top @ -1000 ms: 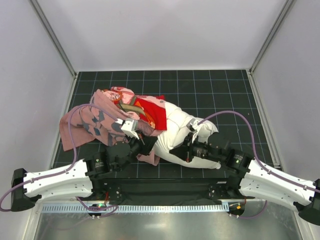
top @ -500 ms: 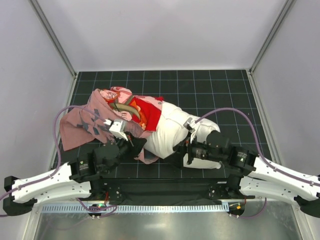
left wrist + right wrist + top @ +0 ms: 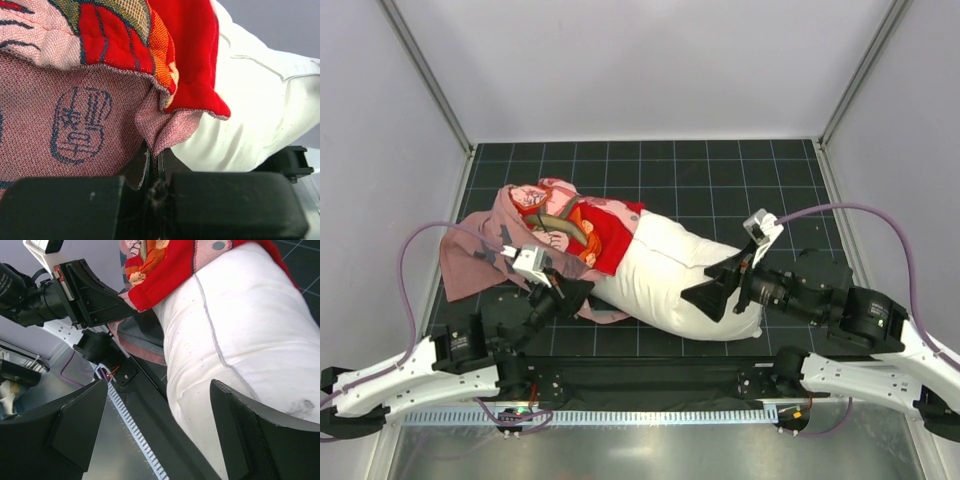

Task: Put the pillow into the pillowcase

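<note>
- At the left of the table (image 3: 720, 175), the pillowcase (image 3: 485, 245) lies in a rumpled heap. Much of its pale pink reverse faces up, and the red printed side shows only round the mouth.
- Just right of that heap, the left claw (image 3: 154, 165) is pinched fully closed on a fold of the pillowcase's hem, right at the edge of the opening, with pink cloth caught between its fingers.
- Across the middle, the pillow (image 3: 670, 285) lies slantwise. Its upper left end is tucked under the red mouth, while most of its white body is bare on the table.
- Toward the right, the right claw (image 3: 713, 290) stands wide open with nothing in its hold. Its fingers are spread on either side of the pillow's near right end; whether they touch it I cannot tell.
- Progress, as I judge it: the pillow has entered the mouth, an early start only. The case has yet to be drawn along nearly the whole pillow, or the pillow pushed deeper, and then smoothed.
</note>
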Robot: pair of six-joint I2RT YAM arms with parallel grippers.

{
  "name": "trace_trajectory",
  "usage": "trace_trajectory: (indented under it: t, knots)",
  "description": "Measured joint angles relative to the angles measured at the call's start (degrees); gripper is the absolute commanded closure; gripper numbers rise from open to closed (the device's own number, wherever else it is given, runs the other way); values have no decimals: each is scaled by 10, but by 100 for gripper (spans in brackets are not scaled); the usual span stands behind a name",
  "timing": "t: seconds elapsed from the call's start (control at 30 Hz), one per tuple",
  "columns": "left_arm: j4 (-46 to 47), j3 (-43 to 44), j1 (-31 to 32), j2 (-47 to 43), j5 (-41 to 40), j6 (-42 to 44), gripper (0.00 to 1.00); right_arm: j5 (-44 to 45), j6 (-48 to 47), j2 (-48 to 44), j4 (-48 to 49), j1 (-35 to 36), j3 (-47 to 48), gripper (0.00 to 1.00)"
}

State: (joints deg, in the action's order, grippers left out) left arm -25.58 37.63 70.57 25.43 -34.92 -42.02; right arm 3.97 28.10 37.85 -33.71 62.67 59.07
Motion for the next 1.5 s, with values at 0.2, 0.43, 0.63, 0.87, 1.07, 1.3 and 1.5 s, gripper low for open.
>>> trace_trajectory:
  t: [0.2, 0.43, 0.63, 0.87, 1.07, 1.3, 1.5]
  knots:
    - [-5, 2, 2, 45, 1, 10, 100, 42, -58, 74, -54, 0, 77, 9]
    - [-29, 27, 2, 71, 5, 23, 100, 91, -156, 166, -70, 0, 98, 2]
    - [-70, 59, 2, 63, 0, 20, 100, 80, -183, 231, -73, 0, 90, 0]
    - [-126, 112, 2, 66, 1, 8, 100, 23, -166, 206, 15, 0, -16, 66]
    - [-141, 155, 2, 120, 14, 7, 100, -6, -127, 169, 72, 6, -58, 92]
    - [-116, 255, 3, 271, 71, 28, 100, -14, -92, 202, 184, 24, -81, 96]
    - [-155, 417, 29, 425, 51, 75, 100, 48, -69, 246, 333, 37, -116, 96]
